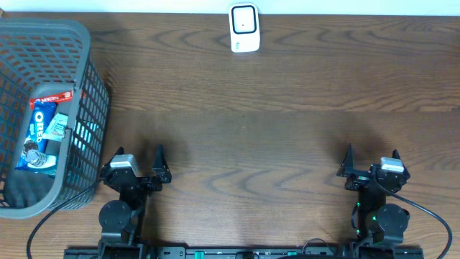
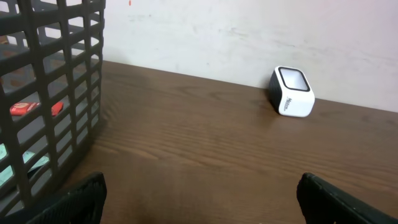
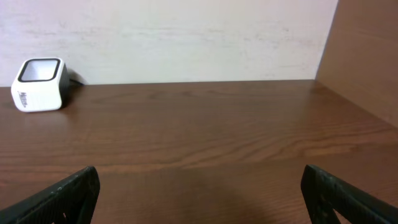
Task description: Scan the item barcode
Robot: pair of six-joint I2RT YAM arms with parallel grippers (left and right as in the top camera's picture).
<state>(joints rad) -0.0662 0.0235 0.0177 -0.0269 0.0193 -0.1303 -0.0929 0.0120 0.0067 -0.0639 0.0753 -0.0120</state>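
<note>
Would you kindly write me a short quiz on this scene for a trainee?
1. True or false: the scanner stands at the far edge of the table, apart from the basket.
2. Where is the Oreo packet? A on the bare table; B inside the basket; C beside the scanner.
3. Fill in: the left gripper and right gripper are both ____.
Key: 1 true; 2 B; 3 open.
</note>
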